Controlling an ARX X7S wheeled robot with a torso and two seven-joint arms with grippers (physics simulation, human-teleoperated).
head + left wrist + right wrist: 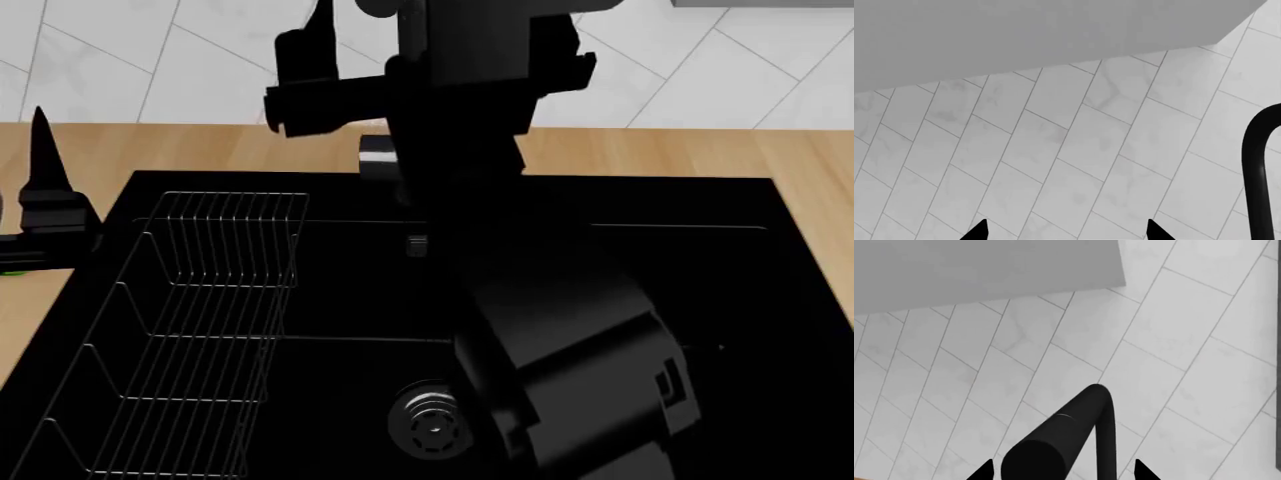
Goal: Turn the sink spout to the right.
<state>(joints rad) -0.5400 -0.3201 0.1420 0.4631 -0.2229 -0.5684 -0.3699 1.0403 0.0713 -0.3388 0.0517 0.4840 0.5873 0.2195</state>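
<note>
Rigid, smooth sink spout point(1074, 425) rising behind the sink point(747, 215), framed between the right gripper point(1062, 471)'s 2 parted jaws, likely slick, best pushed sideways near its curve; left gripper point(1065, 231) spread, empty.

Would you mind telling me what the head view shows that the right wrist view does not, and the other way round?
Only the head view shows the sink with its drain, the wire rack, the wooden counter and the left gripper. Only the right wrist view shows the sink spout close up, lying between the open right gripper fingertips, and a grey cabinet. Both share the white tiled wall.
</note>
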